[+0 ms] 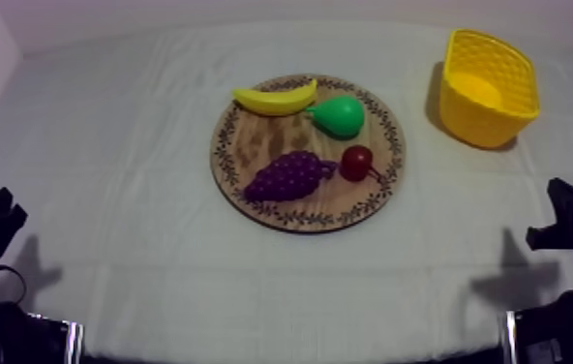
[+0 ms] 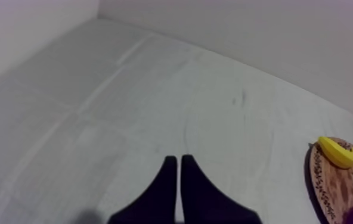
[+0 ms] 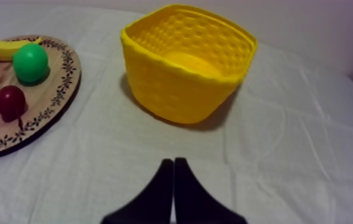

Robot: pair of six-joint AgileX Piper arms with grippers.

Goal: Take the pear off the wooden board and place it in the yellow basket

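Left gripper [image 2: 177,167] and right gripper [image 3: 173,167] rest closed, holding nothing. The pear [image 1: 339,116] lies on the wooden board [image 1: 252,145] beside the banana [image 1: 273,99]; the yellow basket [image 1: 484,121], seemingly empty, sits rightward, favouring that arm

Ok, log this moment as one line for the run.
step: not begun | pear: on board | basket: upright, right arm's side | left gripper: shut, low at its side | right gripper: shut, facing basket
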